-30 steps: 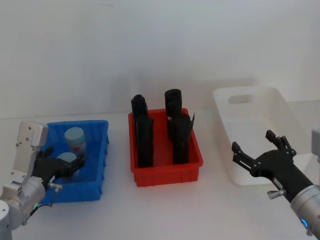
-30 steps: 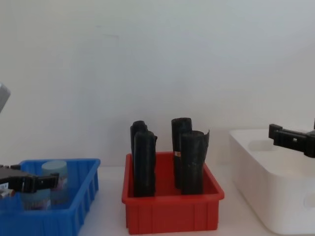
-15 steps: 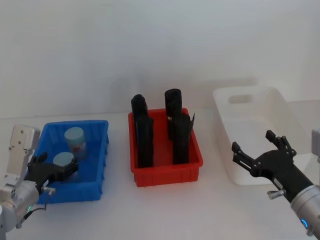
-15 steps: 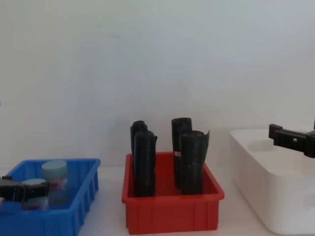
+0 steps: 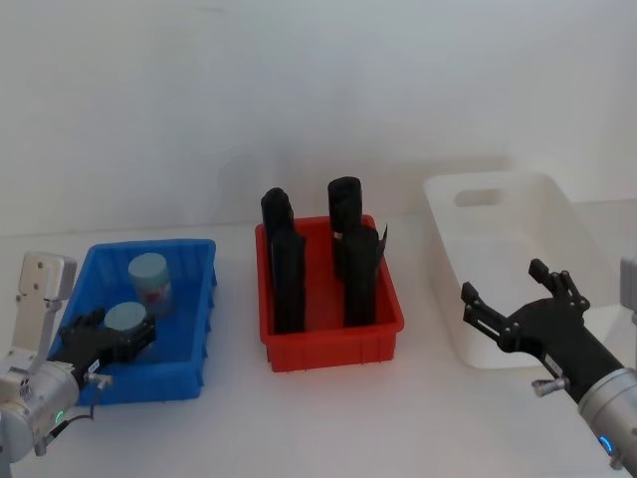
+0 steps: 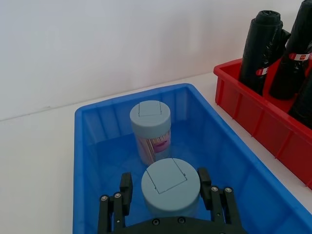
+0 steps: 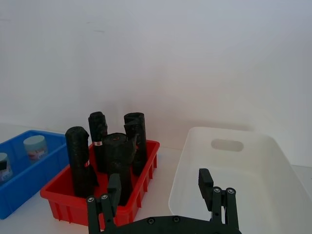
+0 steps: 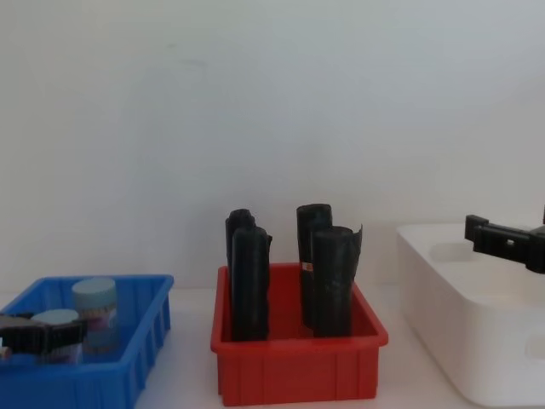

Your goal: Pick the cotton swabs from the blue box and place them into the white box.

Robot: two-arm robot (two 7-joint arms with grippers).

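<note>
1. White wall and a white tabletop (image 5: pixel 328 428) are seen behind and beneath three bins set in a row.
2. On the robot's right, the white box (image 5: pixel 446 261) is placed, the biggest of the three.
3. In the middle, the red bin (image 5: pixel 333 351) is set, with tall black rolls (image 5: pixel 287 269) stood upright in it.
4. On the robot's left, the blue box (image 5: pixel 167 381) is placed, and both tubs of cotton swabs are contained in it.
5. The right gripper (image 5: pixel 503 281) is held near the front left corner of the white box, its fingers spread wide with nothing between them.
6. The left gripper (image 6: pixel 165 179) is reached into the near part of the blue box and is closing around the nearer cotton swab tub (image 6: pixel 170 187), a finger being placed at each side below the grey-blue lid.
7. The second cotton swab tub (image 6: pixel 150 127) is stood upright just behind the nearer one, toward the back wall, apart from the fingers.
</note>
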